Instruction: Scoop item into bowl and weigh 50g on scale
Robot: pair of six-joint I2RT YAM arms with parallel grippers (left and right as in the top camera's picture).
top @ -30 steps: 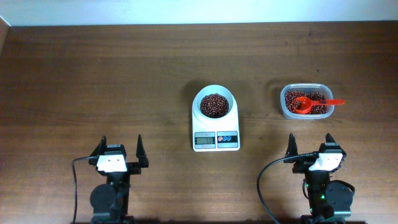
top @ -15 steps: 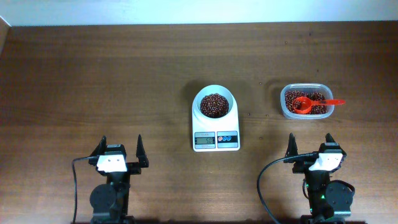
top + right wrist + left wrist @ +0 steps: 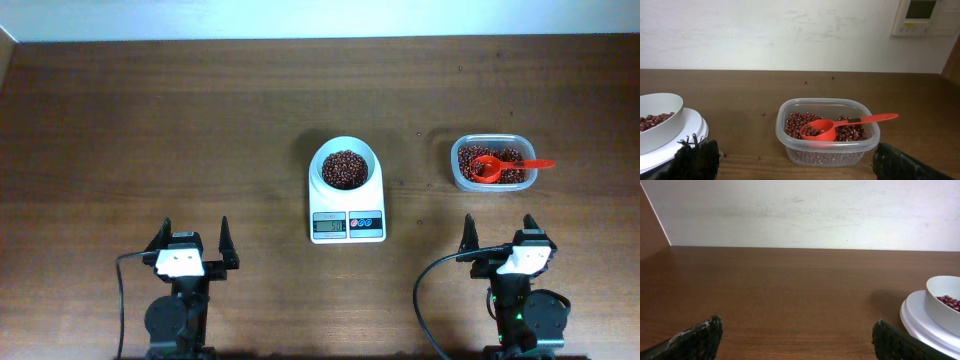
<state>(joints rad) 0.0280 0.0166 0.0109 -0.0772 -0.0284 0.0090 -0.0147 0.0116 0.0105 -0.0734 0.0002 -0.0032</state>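
The brown table carries everything. At its near edge the left tool and the right tool both stand spread wide, holding nothing and touching nothing, well apart from the other things. The white scale lies mid-table, its display digits too small to read. A clear tub sits to its right, partly filled with beans, a red scoop resting inside. The white bowl stands on the scale, holding a heap of beans.
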